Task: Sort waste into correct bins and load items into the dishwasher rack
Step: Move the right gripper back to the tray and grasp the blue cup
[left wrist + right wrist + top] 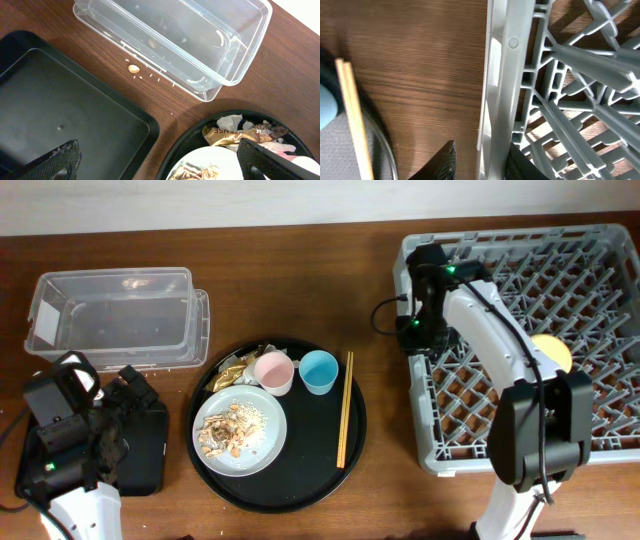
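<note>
The grey dishwasher rack [600,440] stands at the right, with the yellow bowl [551,352] inside. My right gripper [413,340] is open and straddles the rack's left wall [497,100], one finger outside and one inside. On the round black tray, the grey plate [262,442] carries food scraps [228,432]. Behind it are a gold and white wrapper [233,370], the pink cup [274,370] and the blue cup [318,370]. The chopsticks [345,415] lie on the tray's right side. My left gripper [160,167] is open and empty, high above the shallow black tray [60,110].
The clear tub [110,315] stands at the back left, close behind the shallow black tray [145,450]. A small crumb [133,69] lies on the table in front of the tub. The round black tray [320,470] fills the middle of the table.
</note>
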Tool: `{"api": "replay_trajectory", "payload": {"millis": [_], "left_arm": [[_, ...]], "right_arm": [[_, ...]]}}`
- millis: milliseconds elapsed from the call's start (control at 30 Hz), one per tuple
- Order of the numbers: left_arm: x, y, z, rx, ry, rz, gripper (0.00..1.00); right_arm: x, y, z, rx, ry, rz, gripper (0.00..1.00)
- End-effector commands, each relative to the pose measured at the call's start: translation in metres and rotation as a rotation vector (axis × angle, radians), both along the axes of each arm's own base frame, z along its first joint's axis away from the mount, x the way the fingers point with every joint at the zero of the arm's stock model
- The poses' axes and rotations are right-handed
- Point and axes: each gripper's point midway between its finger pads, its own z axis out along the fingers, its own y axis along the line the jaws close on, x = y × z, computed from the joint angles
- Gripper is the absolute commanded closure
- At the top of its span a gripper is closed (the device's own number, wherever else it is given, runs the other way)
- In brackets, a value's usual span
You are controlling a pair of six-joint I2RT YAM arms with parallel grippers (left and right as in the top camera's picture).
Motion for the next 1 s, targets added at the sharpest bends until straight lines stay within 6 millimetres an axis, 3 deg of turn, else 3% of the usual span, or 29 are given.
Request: {"api": "replay_trajectory", "payload": {"millis": [0, 100, 133, 233, 300, 367, 433, 500, 667, 733, 900, 967], "left_arm": [[0.001, 0.003, 0.006, 0.004, -0.013, 0.016, 0.01], [0.001, 0.003, 0.006, 0.004, -0.012, 0.016, 0.01], [0.001, 0.003, 0.006, 0.004, -0.012, 0.016, 0.01], [0.001, 0.003, 0.006, 0.004, -0.012, 0.016, 0.01], [0.001, 0.003, 0.006, 0.004, -0.012, 0.016, 0.01], [0.001, 0.003, 0.006, 0.004, -0.012, 0.016, 0.01], [0.001, 0.003, 0.006, 0.004, -0.012, 0.016, 0.01], [0.001, 0.003, 0.006, 0.004, -0.012, 0.016, 0.01], [0.001, 0.003, 0.006, 0.004, -0.012, 0.016, 0.01], [0.001, 0.003, 0.006, 0.004, -0.012, 0.016, 0.01], [0.001, 0.003, 0.006, 0.004, -0.012, 0.016, 0.01], [0.001, 0.003, 0.006, 0.004, -0.012, 0.016, 0.01]], "right_arm": [[-0.008, 0.033, -0.005, 0.077, 0.028, 0.054, 0.67], [-0.007, 0.031, -0.005, 0.078, 0.026, 0.048, 0.66], [-0.006, 0.030, -0.002, 0.079, 0.023, 0.046, 0.62], [-0.003, 0.031, 0.019, 0.081, 0.014, 0.047, 0.57], [0.003, 0.032, 0.055, 0.091, -0.028, 0.043, 0.55], [0.009, 0.035, 0.111, 0.120, -0.120, 0.014, 0.48], [0.010, 0.048, 0.140, 0.158, -0.172, 0.040, 0.47], [0.004, 0.077, 0.151, 0.219, -0.188, 0.101, 0.47], [-0.028, 0.162, 0.123, 0.114, -0.182, 0.343, 0.46], [-0.032, 0.190, 0.107, 0.079, -0.190, 0.324, 0.46], [-0.032, 0.208, 0.074, 0.009, -0.169, 0.312, 0.47], [-0.039, 0.208, 0.054, -0.024, -0.120, 0.342, 0.52]]}}
